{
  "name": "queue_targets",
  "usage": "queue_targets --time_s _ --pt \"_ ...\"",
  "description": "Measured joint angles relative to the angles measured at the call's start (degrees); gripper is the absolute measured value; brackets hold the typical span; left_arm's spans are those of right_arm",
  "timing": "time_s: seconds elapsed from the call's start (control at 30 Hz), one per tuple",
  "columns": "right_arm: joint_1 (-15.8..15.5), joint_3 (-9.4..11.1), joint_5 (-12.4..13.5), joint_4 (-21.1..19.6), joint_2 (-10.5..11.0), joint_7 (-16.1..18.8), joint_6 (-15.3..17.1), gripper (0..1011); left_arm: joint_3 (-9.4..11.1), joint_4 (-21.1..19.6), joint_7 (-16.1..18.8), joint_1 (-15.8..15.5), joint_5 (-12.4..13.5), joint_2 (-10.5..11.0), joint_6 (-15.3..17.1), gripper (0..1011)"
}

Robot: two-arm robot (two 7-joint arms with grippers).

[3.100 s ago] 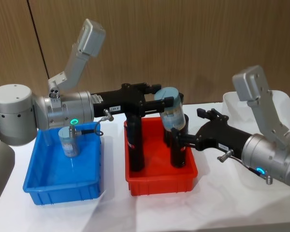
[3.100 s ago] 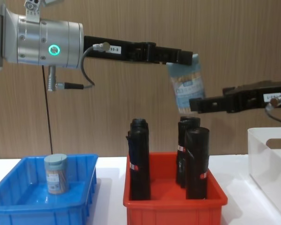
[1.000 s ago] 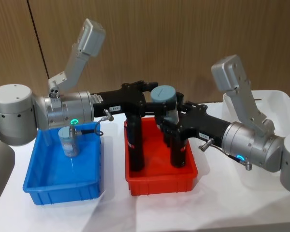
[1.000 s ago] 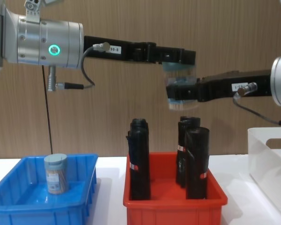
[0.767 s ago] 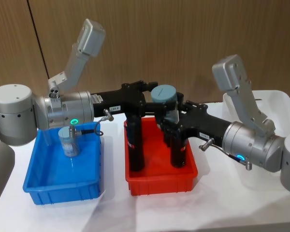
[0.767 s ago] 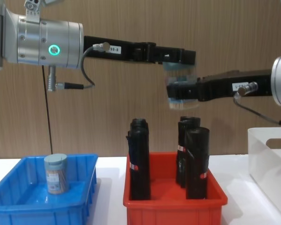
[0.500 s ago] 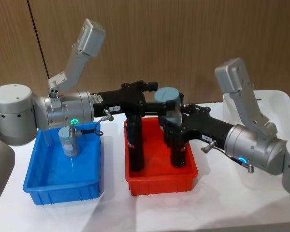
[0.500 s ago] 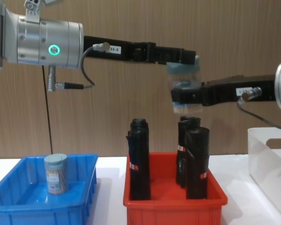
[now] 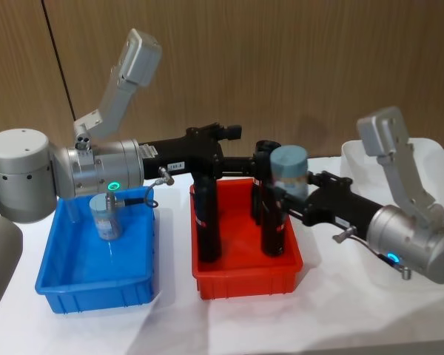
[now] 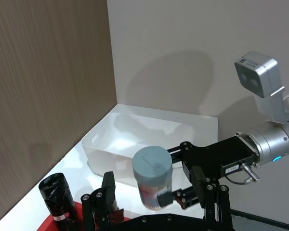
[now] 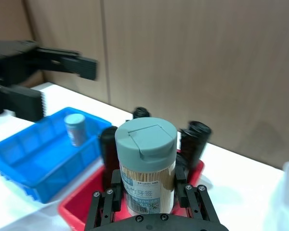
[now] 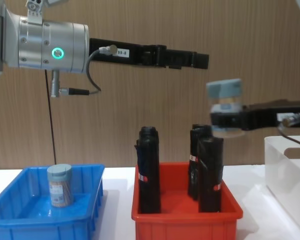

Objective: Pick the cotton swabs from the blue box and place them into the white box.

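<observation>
One jar of cotton swabs [image 9: 289, 172], clear with a grey-blue lid, hangs upright over the red bin with my right gripper [image 9: 284, 198] shut on its lower half. The same held jar [image 12: 225, 104] sits to the right of my left gripper [image 12: 200, 60], apart from it. The left gripper stays stretched out over the red bin, open and holding nothing. A second jar of cotton swabs [image 9: 105, 216] stands in the blue box [image 9: 63, 285] at the left. The white box [image 12: 285, 175] stands at the far right.
The red bin [image 9: 246, 275] sits between the two boxes and holds tall black rolls [image 9: 206, 222] that reach up close under the held jar. A wooden wall stands behind the table. The left arm's body [image 9: 29, 174] hangs above the blue box.
My right gripper has drawn the jar to the right, out from the left gripper's fingers and a little lower. The left arm has stayed where it was.
</observation>
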Motion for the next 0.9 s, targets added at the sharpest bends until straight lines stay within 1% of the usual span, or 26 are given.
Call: queue_targets --time_s 0.1,0.13,0.2,0.5,0.53,0.7,0.73,0.9 --pt "-0.52 0.57 0.41 0.15 0.58 -1.51 -0.12 629 0.00 0.00 0.00 0.00 0.01 0.00 0.00 1000" --pt "-0.52 0.57 0.41 0.15 0.58 -1.51 -0.12 628 0.00 0.00 0.00 0.00 0.00 0.00 0.00 1000" --pt "-0.97 1.20 0.79 0.37 1.18 -3.23 -0.36 628 0.00 0.00 0.00 0.00 0.00 0.00 0.00 1000" --pt "-1.45 3.18 0.90 1.72 2.77 -8.40 -1.34 628 0.00 0.00 0.00 0.00 0.00 0.00 0.00 1000" --pt "-1.45 3.18 0.90 1.72 2.77 -8.40 -1.34 628 0.00 0.00 0.00 0.00 0.00 0.00 0.00 999" --pt "-0.76 4.37 0.08 3.81 3.47 -11.36 -2.22 628 0.00 0.00 0.00 0.00 0.00 0.00 0.00 1000" --pt "-0.76 4.37 0.08 3.81 3.47 -11.36 -2.22 628 0.00 0.00 0.00 0.00 0.00 0.00 0.00 1000" --pt "0.49 5.05 -1.02 6.38 3.72 -13.01 -2.85 628 0.00 0.00 0.00 0.00 0.00 0.00 0.00 1000"
